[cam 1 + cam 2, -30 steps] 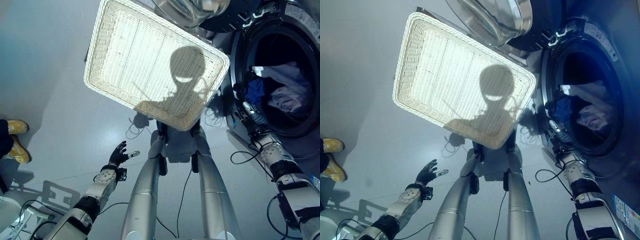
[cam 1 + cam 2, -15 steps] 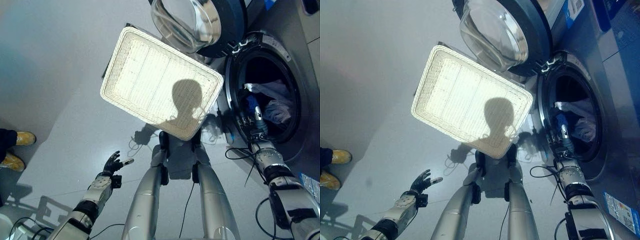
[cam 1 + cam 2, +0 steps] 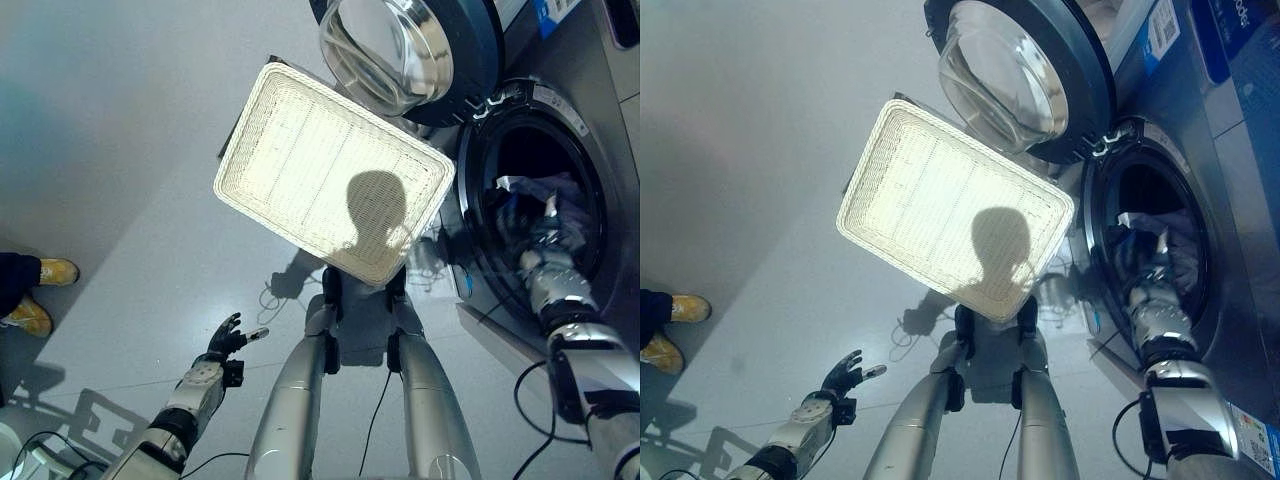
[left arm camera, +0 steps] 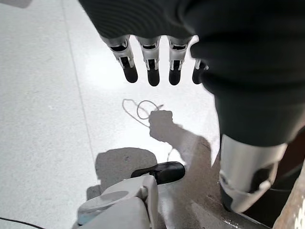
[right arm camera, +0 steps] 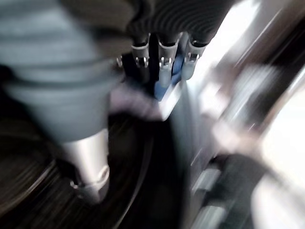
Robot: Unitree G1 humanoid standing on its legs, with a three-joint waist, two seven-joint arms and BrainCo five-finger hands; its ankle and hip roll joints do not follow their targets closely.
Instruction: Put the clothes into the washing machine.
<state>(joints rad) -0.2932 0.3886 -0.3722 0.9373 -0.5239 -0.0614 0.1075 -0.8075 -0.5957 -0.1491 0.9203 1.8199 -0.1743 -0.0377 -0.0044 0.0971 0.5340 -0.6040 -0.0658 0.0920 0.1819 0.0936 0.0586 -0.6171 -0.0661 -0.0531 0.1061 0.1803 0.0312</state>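
The washing machine [image 3: 470, 240] stands at the right with its round glass door [image 3: 400, 50] swung wide. Inside the dark drum lie clothes [image 3: 520, 185], white and blue-dark pieces bunched together. My right hand [image 3: 548, 238] reaches through the opening into the drum, right among the clothes; blue cloth [image 5: 167, 86] shows just past it in the right wrist view. My left hand [image 3: 225, 338] hangs open low over the floor at the lower left, holding nothing, its fingers [image 4: 152, 71] straight.
A white wicker basket [image 3: 238, 128] sits on the grey floor just left of the machine, with nothing in it. A person's yellow shoes [image 3: 45, 272] stand at the far left edge.
The camera has shifted, so the whole scene moved. My right hand has gone from the drum's rim deeper into the drum among the clothes. The left hand keeps its open pose.
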